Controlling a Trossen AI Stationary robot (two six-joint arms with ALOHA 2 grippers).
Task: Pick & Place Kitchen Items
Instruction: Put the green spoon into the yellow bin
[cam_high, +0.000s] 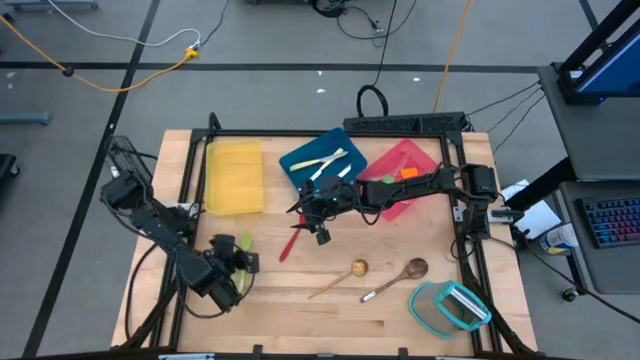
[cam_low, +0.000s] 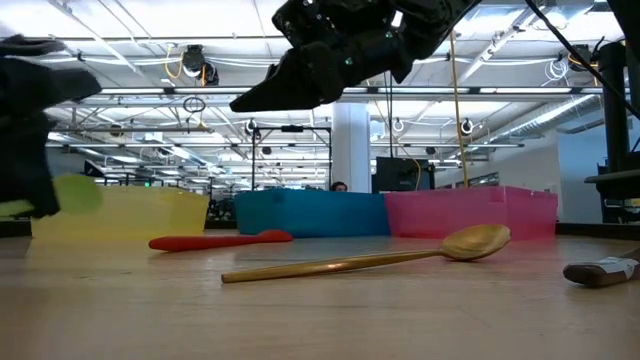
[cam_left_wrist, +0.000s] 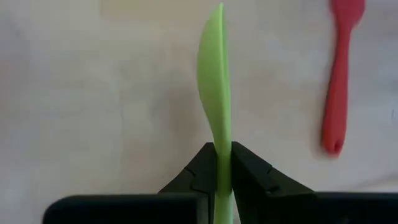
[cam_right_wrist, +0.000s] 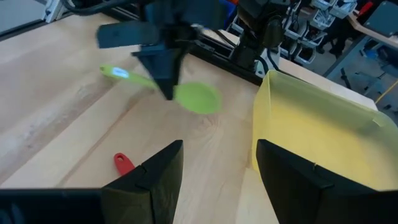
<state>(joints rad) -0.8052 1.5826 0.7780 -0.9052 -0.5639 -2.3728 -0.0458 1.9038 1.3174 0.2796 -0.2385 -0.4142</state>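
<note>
My left gripper (cam_high: 233, 265) is near the table's left front and is shut on a green spoon (cam_right_wrist: 199, 98). The left wrist view shows the spoon edge-on (cam_left_wrist: 214, 81). A red spoon (cam_high: 291, 241) lies flat on the table's middle. A gold spoon and a brown wooden spoon (cam_high: 340, 278) (cam_high: 396, 279) lie toward the near right. My right gripper (cam_right_wrist: 217, 180) hangs open above the table's middle, just past the red spoon, with nothing between its fingers. My left gripper pinches the green spoon's handle (cam_left_wrist: 222, 163) between its two fingers, nearer the bowl than the free end (cam_right_wrist: 115, 73). The fingers slant down from above and lie across the handle. The spoon sits roughly level, clear of the table.
A yellow tray (cam_high: 233, 175), a blue tray (cam_high: 300, 165) holding cream knives and a pink tray (cam_high: 415, 160) stand in a row at the back. A teal-rimmed clear container (cam_high: 448, 305) sits at the near right corner. Bare wood lies between the arms.
</note>
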